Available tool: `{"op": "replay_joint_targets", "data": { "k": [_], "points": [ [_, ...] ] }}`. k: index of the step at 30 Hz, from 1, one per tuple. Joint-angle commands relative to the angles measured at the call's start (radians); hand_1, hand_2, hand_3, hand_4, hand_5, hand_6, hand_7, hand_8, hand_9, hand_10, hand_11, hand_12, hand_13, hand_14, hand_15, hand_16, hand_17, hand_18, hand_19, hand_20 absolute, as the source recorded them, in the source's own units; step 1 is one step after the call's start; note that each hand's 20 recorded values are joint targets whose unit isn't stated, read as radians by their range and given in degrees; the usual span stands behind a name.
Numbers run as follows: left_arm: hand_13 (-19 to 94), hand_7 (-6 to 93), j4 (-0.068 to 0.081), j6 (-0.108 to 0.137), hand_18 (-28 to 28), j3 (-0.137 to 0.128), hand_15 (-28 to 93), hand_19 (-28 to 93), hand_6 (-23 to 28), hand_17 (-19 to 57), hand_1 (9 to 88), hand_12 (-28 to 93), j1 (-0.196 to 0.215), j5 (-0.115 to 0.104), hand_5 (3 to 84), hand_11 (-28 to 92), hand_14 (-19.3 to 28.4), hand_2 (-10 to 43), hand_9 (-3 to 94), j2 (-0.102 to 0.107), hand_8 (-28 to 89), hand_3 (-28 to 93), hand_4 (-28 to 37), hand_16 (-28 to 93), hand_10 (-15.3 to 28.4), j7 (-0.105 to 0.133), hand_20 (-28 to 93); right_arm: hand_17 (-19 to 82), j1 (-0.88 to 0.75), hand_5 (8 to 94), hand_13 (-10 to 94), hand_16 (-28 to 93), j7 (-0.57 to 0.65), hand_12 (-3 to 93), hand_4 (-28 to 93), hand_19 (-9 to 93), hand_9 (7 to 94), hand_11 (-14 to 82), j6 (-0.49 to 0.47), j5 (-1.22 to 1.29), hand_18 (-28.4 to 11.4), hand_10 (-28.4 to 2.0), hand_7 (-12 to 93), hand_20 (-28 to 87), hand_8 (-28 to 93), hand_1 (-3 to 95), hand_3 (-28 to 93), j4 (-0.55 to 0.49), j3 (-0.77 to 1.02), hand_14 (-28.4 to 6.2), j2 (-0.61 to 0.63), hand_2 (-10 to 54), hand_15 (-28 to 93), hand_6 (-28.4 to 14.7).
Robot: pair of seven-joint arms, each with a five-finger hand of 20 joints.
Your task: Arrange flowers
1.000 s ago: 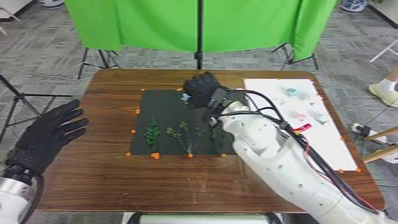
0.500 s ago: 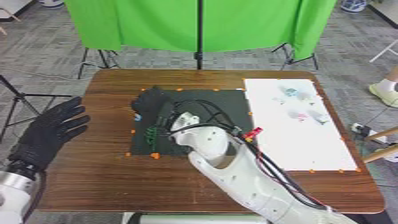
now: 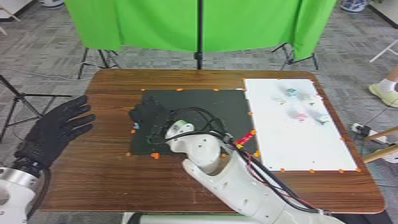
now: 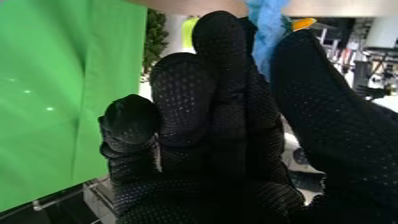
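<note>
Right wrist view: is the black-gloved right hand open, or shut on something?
Shut on something: the right hand pinches a light-blue crinkled piece between its thumb and fingers.

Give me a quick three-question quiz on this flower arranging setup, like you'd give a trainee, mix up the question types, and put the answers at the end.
1. True or false: a small pink piece lies on the white sheet.
2. Multiple choice: in the head view, what is the right robot hand over?
A) the black sheet
B) the white sheet
C) the floor
3. Fill in the blank: in the right wrist view, the pinched item between that hand's thumb and fingers is light ____ in colour.

Key: 1. True. 2. A. 3. Blue.
</note>
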Motion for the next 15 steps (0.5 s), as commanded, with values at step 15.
{"op": "replay_joint_targets", "data": {
  "k": [15],
  "points": [
    [15,23.3,0.010,-0.007,19.6,-0.003,44,47,2.9,-9.8,26.8,13,0.002,0.000,28.8,29,12.8,-0.6,20.2,-0.005,-13,72,-27.3,-3,10.0,-0.010,9,36,-0.004,62.8,69,31,0.006,45.7,-28,92,76.4,32.0,-0.042,-0.042,-16.8,-5.5,56,44,-19,40.7,81,0.051,0.032,-4.4,-0.033,-9.5,70,-1.2]
  ]
}}
